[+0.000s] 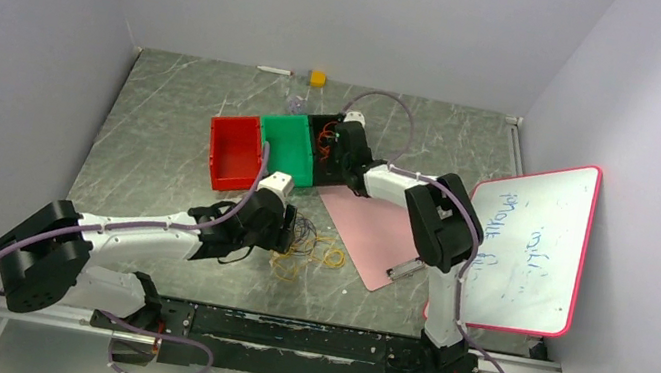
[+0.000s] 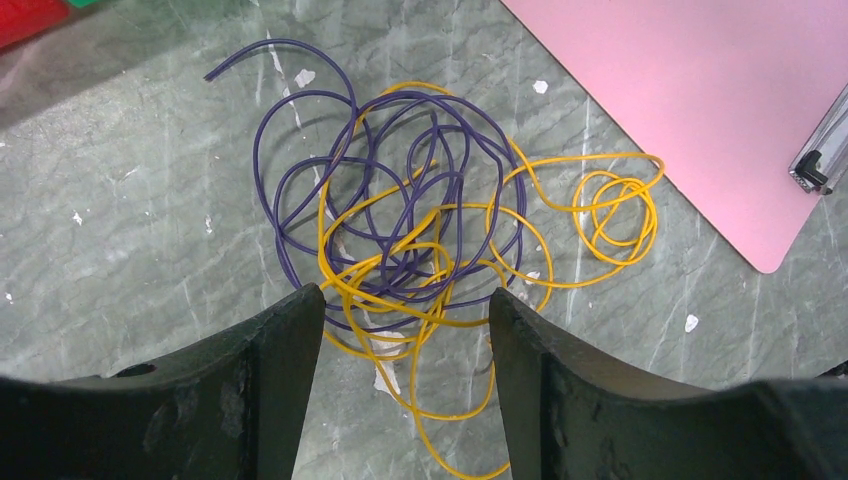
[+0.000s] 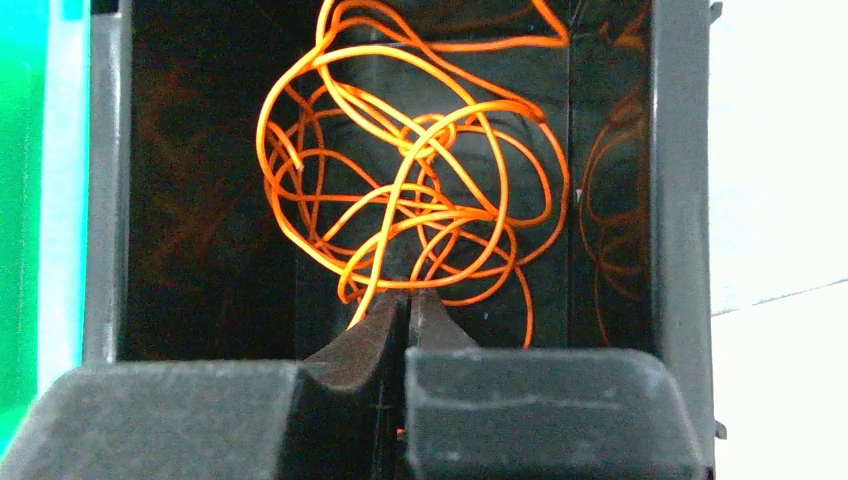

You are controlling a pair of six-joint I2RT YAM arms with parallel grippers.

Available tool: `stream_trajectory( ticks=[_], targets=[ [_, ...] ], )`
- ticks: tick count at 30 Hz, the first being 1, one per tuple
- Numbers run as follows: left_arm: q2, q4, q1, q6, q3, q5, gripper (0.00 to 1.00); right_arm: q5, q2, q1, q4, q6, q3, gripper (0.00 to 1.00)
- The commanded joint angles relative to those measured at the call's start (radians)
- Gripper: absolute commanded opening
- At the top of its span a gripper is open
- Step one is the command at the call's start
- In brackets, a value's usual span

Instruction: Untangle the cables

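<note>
**A:** From above, how far along is it?

**B:** About a third, I'd judge. The orange cable (image 1: 328, 132) is already in the black bin (image 1: 308, 173), the right one of three bins far across the table (image 1: 165, 118). The right end effector (image 1: 332, 142) reaches into that bin. The green bin (image 1: 290, 147) and the red bin (image 1: 236, 152) to its left look empty. The rest of the cables (image 1: 307, 243) lie nearer, just left of the pink sheet (image 1: 368, 239), with the left end effector (image 1: 291, 231) over them.

**A:** And the left wrist view?

**B:** The purple cable (image 2: 258, 165) and the yellow cable (image 2: 600, 156) are thoroughly looped through each other on the table. Only a small yellow coil to the right lies free of the purple. The left end effector (image 2: 405, 293) hangs above the near edge of the knot with its fingers well apart and nothing between them. So that separation hasn't begun.

**A:** Right wrist?

**B:** The orange cable (image 3: 432, 130) sits alone as a loose bundle inside the black bin (image 3: 682, 200), with no other colour mixed in. The right end effector (image 3: 408, 300) has its fingers pressed together, and one orange strand runs right to the tips. I'd say it's pinched there and not yet let go.

**A:** What's left, then?

**B:** Dropping the orange, then pulling purple from yellow, probably one to each empty bin.
</note>
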Motion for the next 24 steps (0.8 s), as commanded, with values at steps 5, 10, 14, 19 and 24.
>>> stream_trajectory(
  ticks=[5,10,14,19,24],
  targets=[
    [-0.036,-0.021,-0.001,-0.016,-0.002,-0.027,0.66,0.043,0.113,0.014,0.042,0.056,-0.116,0.03],
    [-0.021,-0.014,-0.001,-0.015,0.006,-0.021,0.66,0.04,0.147,0.02,0.013,0.07,-0.118,0.08],
    [-0.011,-0.014,-0.002,-0.011,0.016,-0.018,0.66,0.036,0.138,0.021,0.008,0.066,-0.125,0.13],
    [-0.01,-0.015,-0.002,-0.01,0.02,-0.018,0.66,0.026,0.039,0.019,0.037,0.038,-0.157,0.21],
    [-0.01,-0.011,-0.001,-0.013,0.015,-0.016,0.66,0.031,-0.039,0.019,-0.025,0.016,-0.123,0.23]
  ],
)
